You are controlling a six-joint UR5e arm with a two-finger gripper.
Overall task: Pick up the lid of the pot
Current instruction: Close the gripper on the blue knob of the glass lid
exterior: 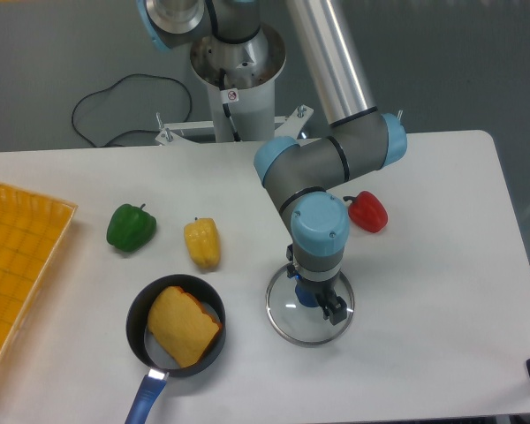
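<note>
The gripper (pixel 314 288) hangs from the blue-capped arm over the pot lid, with its two dark fingers apart, one toward the upper left and one toward the lower right. The pot lid (pixel 293 321) is round and see-through with a thin metal rim, and lies flat on the white table. Its blue knob (pixel 306 297) shows between the fingers, partly covered by the gripper. Whether either finger touches the knob cannot be told from this view.
Left of the lid stands a black pan (pixel 139 320) holding a tan and orange item, its blue handle (pixel 145 399) toward the front. A yellow pepper (pixel 202 244), green pepper (pixel 131 228) and red object (pixel 368 212) lie farther back. An orange-yellow crate (pixel 22 256) is at left.
</note>
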